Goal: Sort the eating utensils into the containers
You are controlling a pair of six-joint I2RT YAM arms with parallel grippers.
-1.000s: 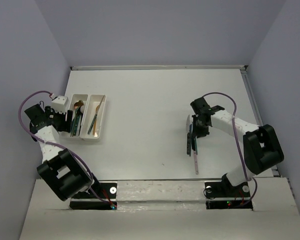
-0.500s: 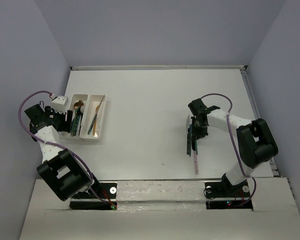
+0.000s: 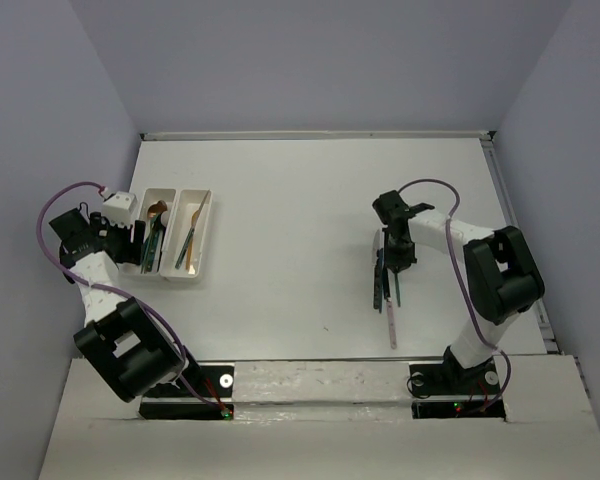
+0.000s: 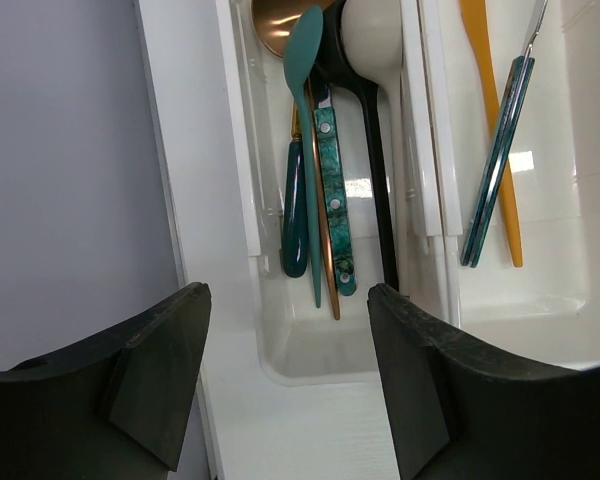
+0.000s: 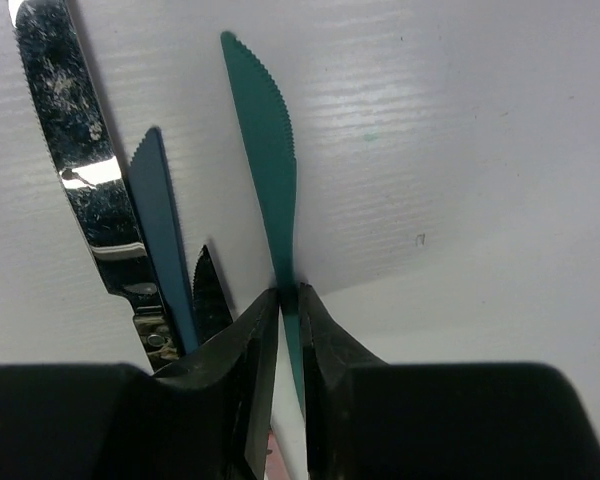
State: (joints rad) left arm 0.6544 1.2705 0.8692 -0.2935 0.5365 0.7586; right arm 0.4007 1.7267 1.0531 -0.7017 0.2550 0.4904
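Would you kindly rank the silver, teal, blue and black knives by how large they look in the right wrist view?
1. silver knife, broadest
2. teal knife, similar length, slimmer
3. blue knife
4. black knife, mostly hidden

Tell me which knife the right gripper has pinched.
The teal serrated knife, held in the right gripper; the silver knife and dark blue knife lie free.

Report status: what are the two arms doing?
Left gripper open, above the trays. Right gripper shut on teal knife. Silver knife, blue knife close beside.
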